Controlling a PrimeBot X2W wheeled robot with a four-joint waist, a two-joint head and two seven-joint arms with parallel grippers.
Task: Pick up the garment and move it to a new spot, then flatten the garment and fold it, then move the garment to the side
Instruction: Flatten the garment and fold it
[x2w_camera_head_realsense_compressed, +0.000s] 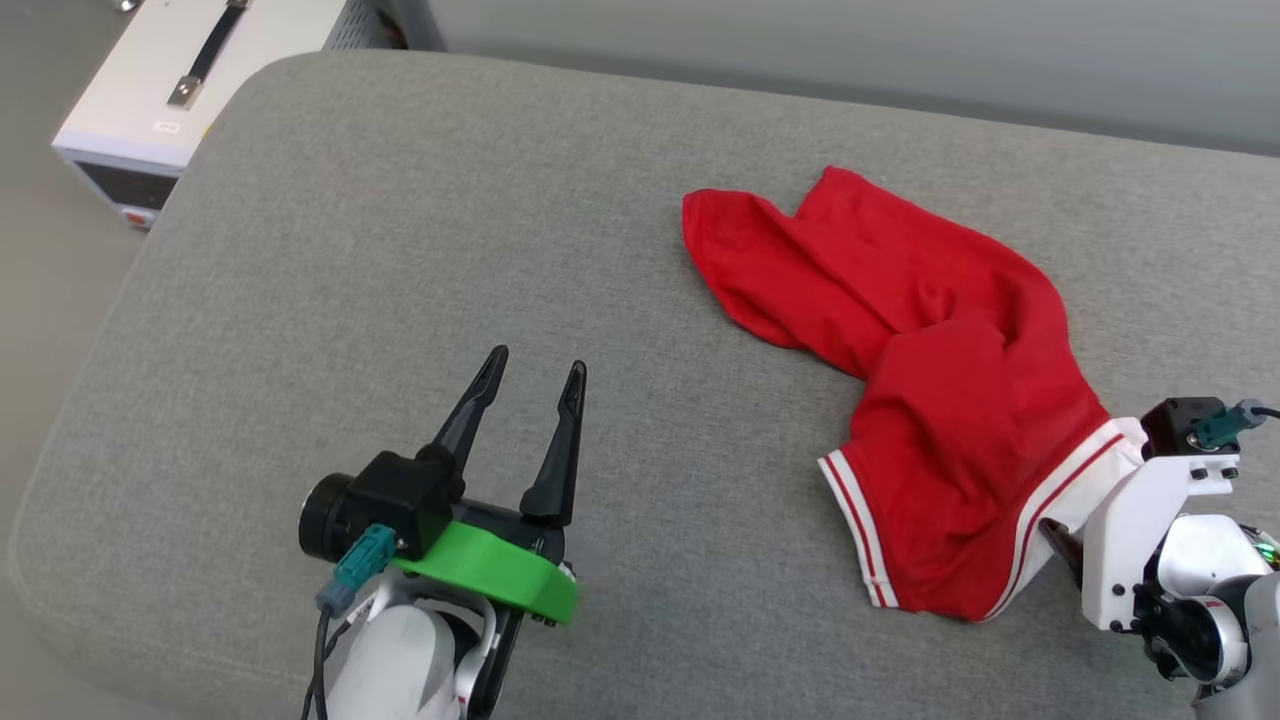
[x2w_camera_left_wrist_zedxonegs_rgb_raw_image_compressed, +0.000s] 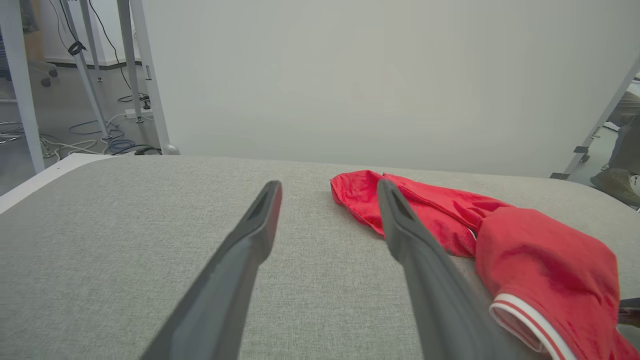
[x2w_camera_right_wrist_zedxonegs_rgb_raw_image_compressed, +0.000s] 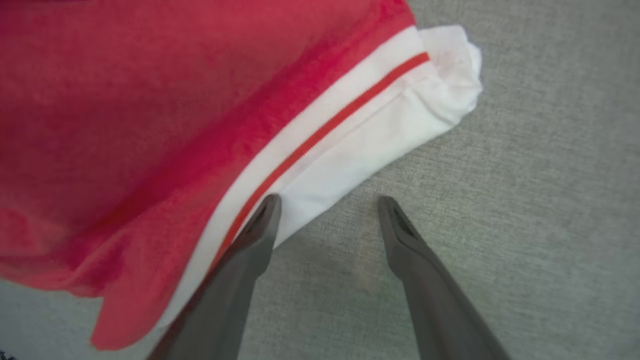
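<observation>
The garment (x2w_camera_head_realsense_compressed: 950, 400) lies crumpled on the right half of the grey cushion (x2w_camera_head_realsense_compressed: 400, 250), red with white, red-striped trim at its near edges. Its print is hidden. My left gripper (x2w_camera_head_realsense_compressed: 537, 360) hovers open and empty over bare cushion, well to the garment's left; in the left wrist view the garment (x2w_camera_left_wrist_zedxonegs_rgb_raw_image_compressed: 545, 260) lies beyond and to the right of this gripper (x2w_camera_left_wrist_zedxonegs_rgb_raw_image_compressed: 328, 184). My right gripper (x2w_camera_right_wrist_zedxonegs_rgb_raw_image_compressed: 327, 200) is open, pointing down at the white sleeve edge of the garment (x2w_camera_right_wrist_zedxonegs_rgb_raw_image_compressed: 125, 125). One fingertip (x2w_camera_right_wrist_zedxonegs_rgb_raw_image_compressed: 267, 205) rests at the white trim, the other is over bare cushion. Nothing is clasped.
A white box with a black strap handle (x2w_camera_head_realsense_compressed: 190, 80) stands on the floor past the cushion's far left corner. A pale wall (x2w_camera_left_wrist_zedxonegs_rgb_raw_image_compressed: 350, 75) runs behind the cushion. Metal legs and floor cables (x2w_camera_left_wrist_zedxonegs_rgb_raw_image_compressed: 100, 135) are at the left, and a person's shoe (x2w_camera_left_wrist_zedxonegs_rgb_raw_image_compressed: 615, 185) at the far right.
</observation>
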